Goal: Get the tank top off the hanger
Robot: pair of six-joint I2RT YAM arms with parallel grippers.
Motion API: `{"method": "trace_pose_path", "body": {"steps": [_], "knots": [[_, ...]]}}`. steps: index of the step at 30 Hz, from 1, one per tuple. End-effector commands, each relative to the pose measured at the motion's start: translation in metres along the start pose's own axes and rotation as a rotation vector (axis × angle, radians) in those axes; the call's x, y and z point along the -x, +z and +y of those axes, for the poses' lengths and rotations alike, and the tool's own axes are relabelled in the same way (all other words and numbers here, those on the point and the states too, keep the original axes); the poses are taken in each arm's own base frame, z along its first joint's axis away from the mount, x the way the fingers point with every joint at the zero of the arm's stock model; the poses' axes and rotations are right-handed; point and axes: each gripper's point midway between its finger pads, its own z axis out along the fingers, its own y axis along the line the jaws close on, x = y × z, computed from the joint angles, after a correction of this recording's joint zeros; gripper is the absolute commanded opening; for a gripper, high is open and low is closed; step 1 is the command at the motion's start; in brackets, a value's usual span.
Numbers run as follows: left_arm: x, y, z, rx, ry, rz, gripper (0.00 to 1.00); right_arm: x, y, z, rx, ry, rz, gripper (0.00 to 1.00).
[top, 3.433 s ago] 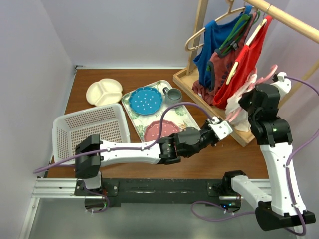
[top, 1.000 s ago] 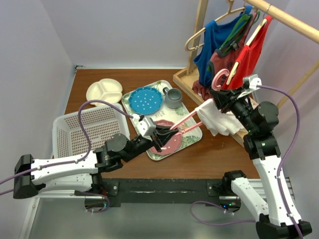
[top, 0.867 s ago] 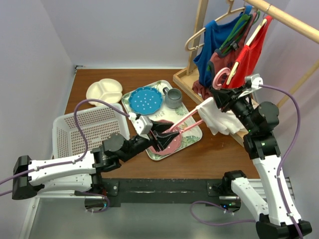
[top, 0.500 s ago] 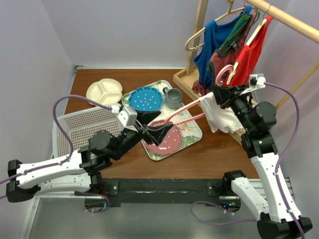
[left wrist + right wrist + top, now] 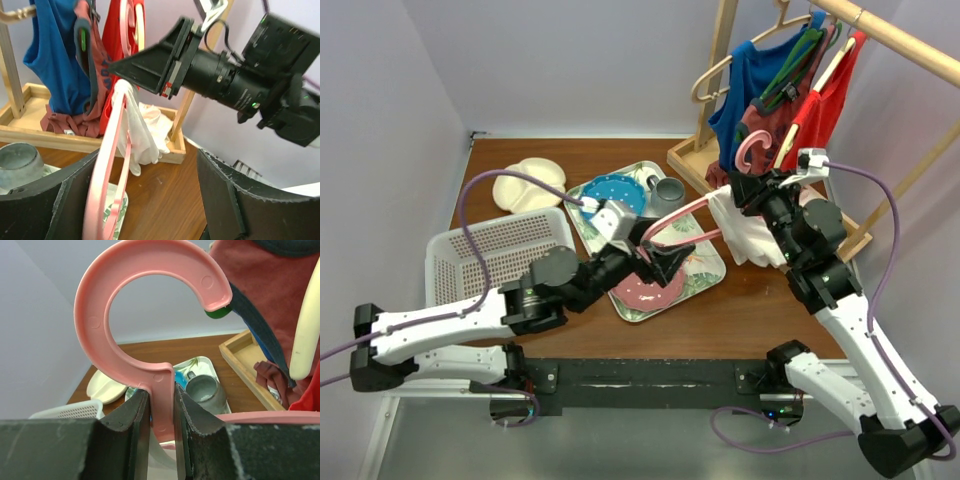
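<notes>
My right claw (image 5: 161, 392) is pinched tight on the neck of the pink hanger (image 5: 91, 310), just under its hook, which I judge keeps the frame from swinging while the cloth is worked off. My left claw (image 5: 668, 262) is spread wide, its 2 fingers straddling the hanger's far shoulder bar. The bar lies beside 1 finger without being squeezed, so I read it as a guide, not a grip. The white tank top (image 5: 748, 232) hangs bunched just below the right claw, draped over that end of the bar and well apart from the left claw, so it is not off yet. Beyond the right claw stands the wooden rack (image 5: 692, 160) with blue and red garments. Under the left claw the brown surface (image 5: 740, 310) carries a patterned tray (image 5: 708, 262), and a white basket (image 5: 500, 250) sits beside that arm. The walls are pale lilac.
</notes>
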Motion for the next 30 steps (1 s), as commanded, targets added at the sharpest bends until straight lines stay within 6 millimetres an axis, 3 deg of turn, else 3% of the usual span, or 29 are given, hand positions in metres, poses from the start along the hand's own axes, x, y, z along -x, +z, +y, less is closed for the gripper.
{"method": "trace_pose_path", "body": {"steps": [1,7,10,17,22,27,30], "knots": [[0.015,0.02,-0.01,0.011,-0.026,-0.058,0.75,0.041,-0.003,0.011,-0.032,0.041,-0.122,0.0],[-0.004,0.041,-0.005,0.087,-0.032,-0.029,0.76,0.048,-0.004,0.005,-0.093,0.03,-0.135,0.0],[-0.007,0.038,0.0,0.124,-0.045,-0.027,0.77,0.047,-0.004,-0.001,-0.123,0.02,-0.122,0.0],[0.012,0.043,-0.019,0.08,-0.116,-0.068,0.75,0.057,-0.005,-0.013,-0.206,0.021,-0.166,0.0],[0.034,0.027,-0.018,0.113,-0.235,-0.07,0.74,0.056,-0.002,-0.026,-0.266,-0.032,-0.175,0.0],[0.039,0.008,-0.011,0.134,-0.362,-0.064,0.76,0.054,-0.002,-0.029,-0.275,-0.028,-0.182,0.0],[0.046,0.001,-0.02,0.081,-0.405,-0.061,0.76,0.049,0.0,-0.031,-0.283,-0.033,-0.171,0.0]]}}
